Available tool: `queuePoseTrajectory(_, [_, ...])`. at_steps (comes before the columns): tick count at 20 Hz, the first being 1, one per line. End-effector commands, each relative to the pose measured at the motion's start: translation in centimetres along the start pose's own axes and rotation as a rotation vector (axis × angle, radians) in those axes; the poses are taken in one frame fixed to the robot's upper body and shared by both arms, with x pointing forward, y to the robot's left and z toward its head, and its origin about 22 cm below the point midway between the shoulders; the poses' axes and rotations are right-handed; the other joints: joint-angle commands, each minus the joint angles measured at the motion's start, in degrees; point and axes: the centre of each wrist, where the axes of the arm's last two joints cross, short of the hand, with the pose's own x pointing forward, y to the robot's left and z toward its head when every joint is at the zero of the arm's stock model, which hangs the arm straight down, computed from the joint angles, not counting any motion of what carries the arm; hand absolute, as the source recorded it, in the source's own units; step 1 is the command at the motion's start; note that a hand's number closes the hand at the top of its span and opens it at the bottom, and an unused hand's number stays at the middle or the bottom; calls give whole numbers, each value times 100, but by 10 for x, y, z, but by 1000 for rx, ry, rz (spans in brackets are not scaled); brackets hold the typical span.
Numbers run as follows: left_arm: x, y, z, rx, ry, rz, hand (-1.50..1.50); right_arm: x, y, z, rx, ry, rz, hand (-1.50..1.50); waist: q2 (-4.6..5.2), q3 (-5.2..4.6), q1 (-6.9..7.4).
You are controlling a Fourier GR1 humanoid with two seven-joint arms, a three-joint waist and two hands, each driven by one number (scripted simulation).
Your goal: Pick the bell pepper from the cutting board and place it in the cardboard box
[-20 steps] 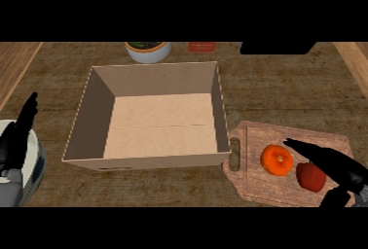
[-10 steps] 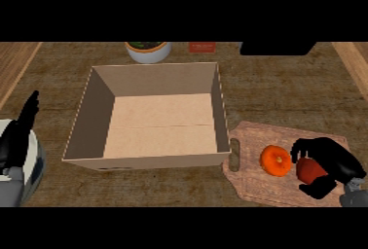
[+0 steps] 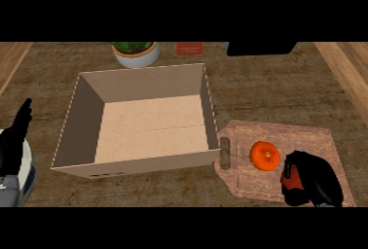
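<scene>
Right hand [image 3: 310, 179] is curling around the red bell pepper [image 3: 289, 179] on the wooden cutting board [image 3: 287, 138]; open cardboard box [image 3: 144, 121] is lying left of it.

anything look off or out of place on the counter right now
Nothing stands out. The cardboard box sits upright and holds nothing, the cutting board lies flat beside it, and the right hand curls round the red bell pepper next to an orange fruit.
</scene>
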Motion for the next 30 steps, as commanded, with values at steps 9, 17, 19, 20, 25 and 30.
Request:
queuePoseTrajectory(9, [-12, 10, 5, 5, 13, -27, 0, 118, -36, 100, -518, 182, -76, 150, 36, 36, 63])
queuePoseTrajectory(17, [4, -11, -2, -47, -29, -10, 0, 205, -35, 171, -591, 45, -51, 150, 144, 76, 366])
queuePoseTrajectory(19, [1, -24, -2, -53, -39, 2, 0, 214, -47, 159, -589, 13, -64, 150, 183, 73, 432])
queuePoseTrajectory(20, [5, -7, -6, -50, -33, -18, 0, 214, -56, 156, -590, 10, -102, 150, 177, 78, 463])
queuePoseTrajectory(25, [14, -18, -4, -69, -64, 5, 0, 224, -81, 131, -607, 10, -223, 150, 207, 77, 631])
queuePoseTrajectory(30, [23, -14, -19, -78, -57, 10, 0, 247, -87, 90, -604, 39, -313, 150, 253, 83, 659])
